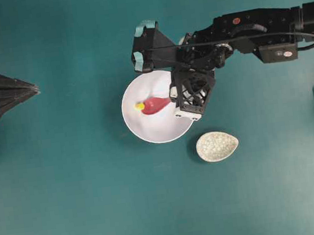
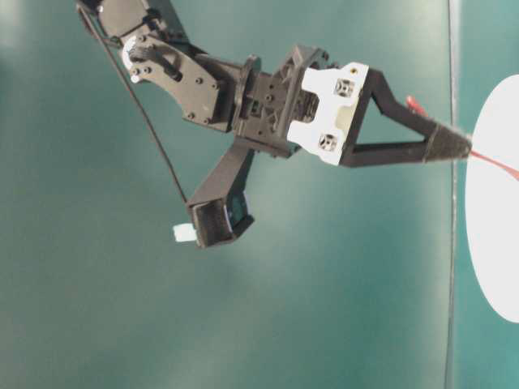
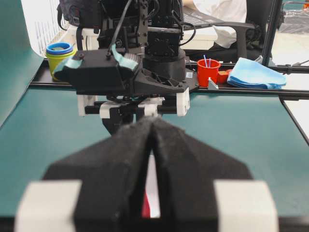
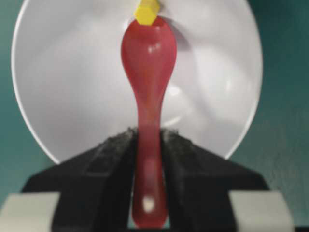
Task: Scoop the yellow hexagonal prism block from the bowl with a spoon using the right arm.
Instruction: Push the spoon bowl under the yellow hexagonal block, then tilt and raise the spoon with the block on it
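Right arm [image 1: 249, 27] reaches in from 3 o'clock of the overhead view, its right gripper [image 4: 147, 145] clenched on the spoon [image 4: 147, 96] handle; in the right wrist view both black fingers [image 4: 108, 164] press the handle's sides, handle end poking back past them toward 6 o'clock. Spoon's long axis in that view runs 6 to 12 o'clock, scoop end at 12, hollow side up. In the overhead view the same axis lies roughly 3 to 9 o'clock, scoop pointing at 9, handle hidden under the wrist. Scoop sits inside the bowl [image 1: 158, 128], over its middle. Yellow hexagonal prism block [image 4: 147, 11] is in the bowl right at the scoop's tip, touching or just off the front lip, not in the hollow; a flat hexagon face shows upward. Overhead: block [image 1: 139, 106] at 9 o'clock of the scoop, left of bowl centre. Whether the scoop rests on the bowl floor or hangs just above it is hard to call from these angles. Table-level view shows the gripper tips at the bowl rim with a sliver of red between them. Small speckled spoon rest [image 1: 217, 146] lies at 4 o'clock of the bowl, apart from it, on the teal table [image 1: 69, 190]. Left gripper [image 3: 153, 145] parked at the 9 o'clock edge overhead, jaws pressed together on nothing.
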Tool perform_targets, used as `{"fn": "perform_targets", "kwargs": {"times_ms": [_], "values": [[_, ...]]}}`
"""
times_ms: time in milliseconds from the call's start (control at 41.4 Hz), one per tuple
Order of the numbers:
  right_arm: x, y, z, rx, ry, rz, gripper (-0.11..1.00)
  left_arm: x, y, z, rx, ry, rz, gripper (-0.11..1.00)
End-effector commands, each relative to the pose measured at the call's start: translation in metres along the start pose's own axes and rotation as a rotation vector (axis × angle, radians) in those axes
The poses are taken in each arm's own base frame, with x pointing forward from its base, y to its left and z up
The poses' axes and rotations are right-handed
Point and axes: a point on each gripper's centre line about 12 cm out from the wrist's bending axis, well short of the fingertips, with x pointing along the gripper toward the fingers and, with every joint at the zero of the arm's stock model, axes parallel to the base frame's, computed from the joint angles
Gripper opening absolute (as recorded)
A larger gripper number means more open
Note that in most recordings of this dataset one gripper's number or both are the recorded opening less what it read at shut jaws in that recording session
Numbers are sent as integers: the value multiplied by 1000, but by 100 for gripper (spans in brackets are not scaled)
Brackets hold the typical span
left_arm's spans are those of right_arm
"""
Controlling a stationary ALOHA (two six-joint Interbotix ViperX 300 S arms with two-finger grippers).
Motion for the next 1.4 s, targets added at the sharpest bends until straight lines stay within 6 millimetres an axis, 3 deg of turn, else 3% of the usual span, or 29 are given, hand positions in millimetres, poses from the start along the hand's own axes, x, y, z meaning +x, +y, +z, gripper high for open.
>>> {"fn": "perform_targets", "kwargs": {"times_ms": [0, 362, 773, 1377], "values": [[-11, 8, 11, -13, -66, 10, 24, 2, 0, 9, 1, -29, -2, 3], [-10, 19, 6, -39, -132, 15, 24, 2, 0, 9, 3, -29, -2, 3], [-15, 12, -17, -31, -218, 0, 24, 2, 0, 9, 3, -29, -1, 3], [-21, 5, -34, -22, -351, -17, 24, 2, 0, 9, 2, -29, -1, 3]]}}
